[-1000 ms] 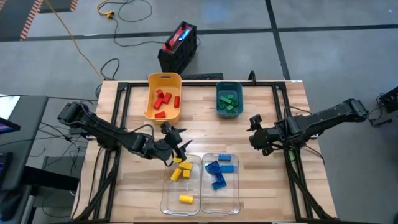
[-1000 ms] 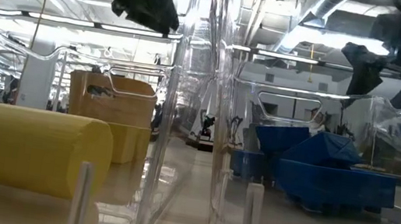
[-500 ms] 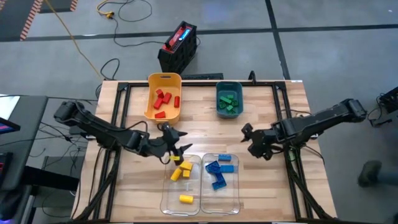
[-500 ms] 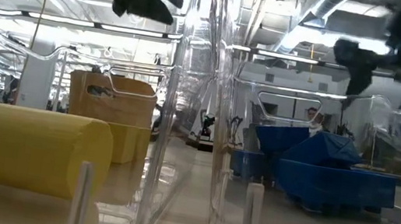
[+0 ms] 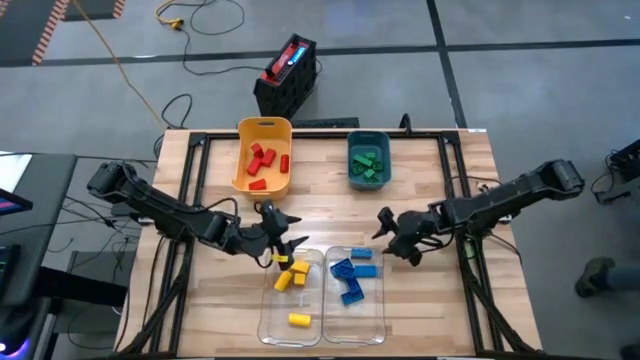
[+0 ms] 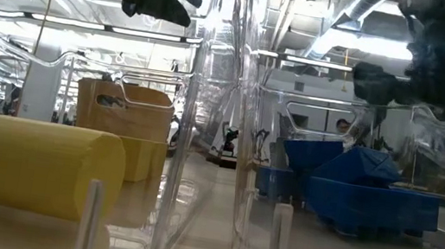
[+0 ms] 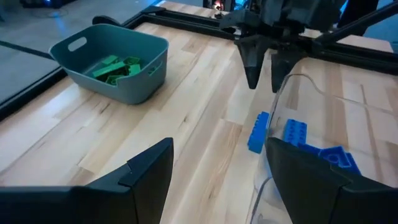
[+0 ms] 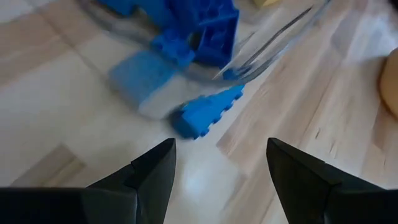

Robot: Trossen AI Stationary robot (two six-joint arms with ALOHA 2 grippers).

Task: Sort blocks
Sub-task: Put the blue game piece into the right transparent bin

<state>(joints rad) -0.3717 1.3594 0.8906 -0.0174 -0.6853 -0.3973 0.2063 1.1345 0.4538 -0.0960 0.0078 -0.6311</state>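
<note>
Nearest the front edge of the wooden table (image 5: 420, 300), two clear plastic bins are seen side by side. Yellow bricks (image 5: 291, 276) are held in the left clear bin (image 5: 268, 318), and blue bricks (image 5: 349, 278) are held in the right clear bin (image 5: 378, 318).

One small blue plastic brick (image 8: 205, 111) is left on the bare wood, just outside the far wall of the right clear bin. It is seen in the left wrist view too (image 7: 257, 132).

The right gripper (image 5: 390, 236) is held just above that loose brick, near the bin's far corner. Its two dark fingers (image 8: 148, 180) are spread apart, and nothing is held between them. The left gripper (image 5: 285, 236) is held over the far end of the left clear bin. Its fingers (image 7: 152, 171) are spread too, and nothing is gripped.

Farther back, red bricks (image 5: 262, 163) are kept in a yellow plastic bin (image 5: 243, 130), and green bricks (image 5: 367, 165) are kept in a teal plastic bin (image 5: 352, 180).

The sorting looks almost done. The step in hand seems to be the pick-up of the last blue brick. For that, the right gripper would need to be lowered until the brick sits between its fingers, with care taken not to bump the clear wall. Then the fingers would be closed, and the brick lifted over into the bin of blue ones.
</note>
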